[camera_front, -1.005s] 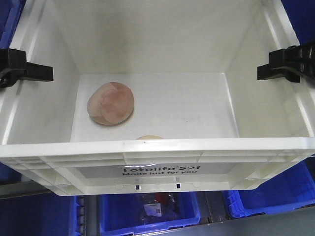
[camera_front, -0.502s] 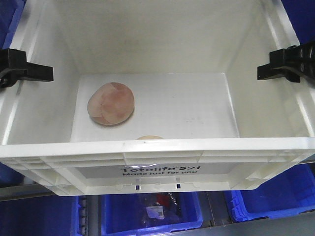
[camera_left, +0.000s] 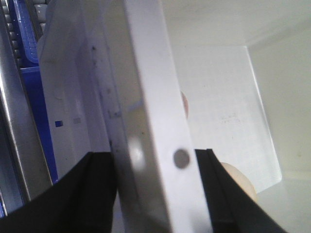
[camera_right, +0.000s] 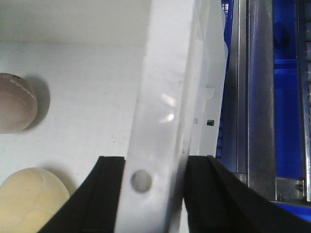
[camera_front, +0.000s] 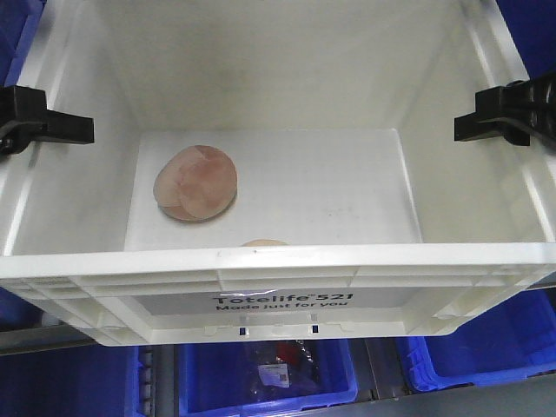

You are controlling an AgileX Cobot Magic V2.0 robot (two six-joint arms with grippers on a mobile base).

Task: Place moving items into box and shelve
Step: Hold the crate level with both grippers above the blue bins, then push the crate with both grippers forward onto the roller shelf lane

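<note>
- Blue bins fill the background below and around the scene, with grey metal shelf rails running beside them in the right wrist view.
- Filling most of the front view is the white box, its near wall printed "Totelife 521 Made just for you".
- On the box floor, toward 9 o'clock from its middle, lies the pink ball, its panel seams showing.
- At 6 o'clock on the floor, tight against the near wall, only the top of the yellow ball peeks over the rim; the two balls sit near each other but apart.
- At the 9 o'clock rim, the left pincer is clamped on the box's side wall; the left wrist view shows one black finger outside the wall and the other inside, pressed to it.
- At the 3 o'clock rim, the right pincer grips the opposite wall in the same way, with a black finger inside and its partner outside.
- From the right wrist, the pink ball lies at 9 o'clock and the yellow ball at 7 o'clock, both on the white floor.
</note>
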